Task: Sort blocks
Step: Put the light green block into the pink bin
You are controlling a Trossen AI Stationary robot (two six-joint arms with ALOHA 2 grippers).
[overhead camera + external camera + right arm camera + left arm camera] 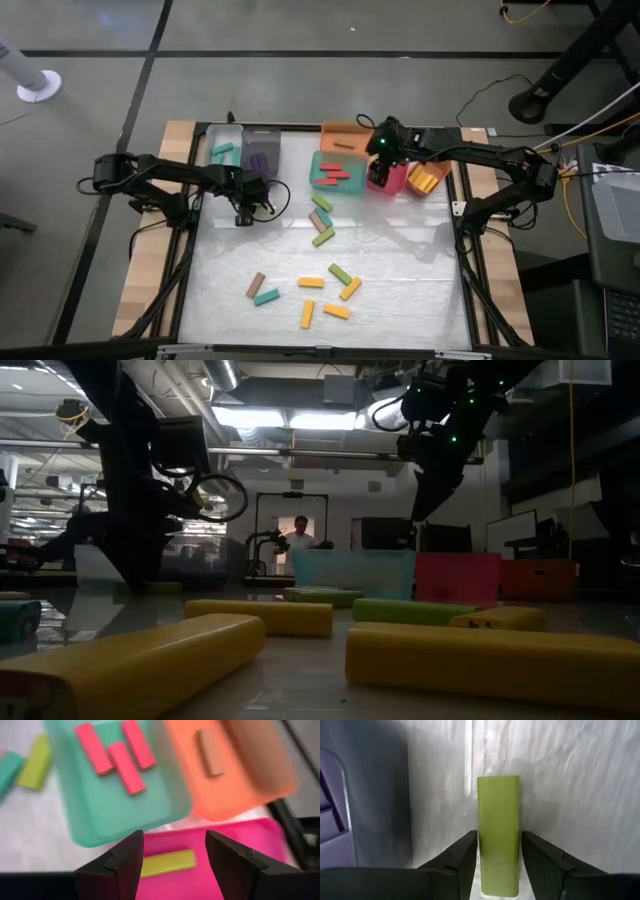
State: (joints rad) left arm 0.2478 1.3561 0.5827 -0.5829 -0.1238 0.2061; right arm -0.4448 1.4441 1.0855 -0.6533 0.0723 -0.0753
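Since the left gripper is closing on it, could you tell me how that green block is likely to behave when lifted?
The green block looks rigid, so it probably won't bend. Its flat sides between the left gripper fingers suggest a steady hold. Its smooth, glossy surface might slip slightly.

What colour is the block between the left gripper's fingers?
Olive green: the block lies between the left gripper fingers, clearest in the left wrist view.

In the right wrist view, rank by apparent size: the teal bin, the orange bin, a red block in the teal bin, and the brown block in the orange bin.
Largest to smallest:
1. teal bin
2. orange bin, cropped, so close to the teal one
3. red block
4. brown block, looks slightly shorter; the blur leaves this unsure
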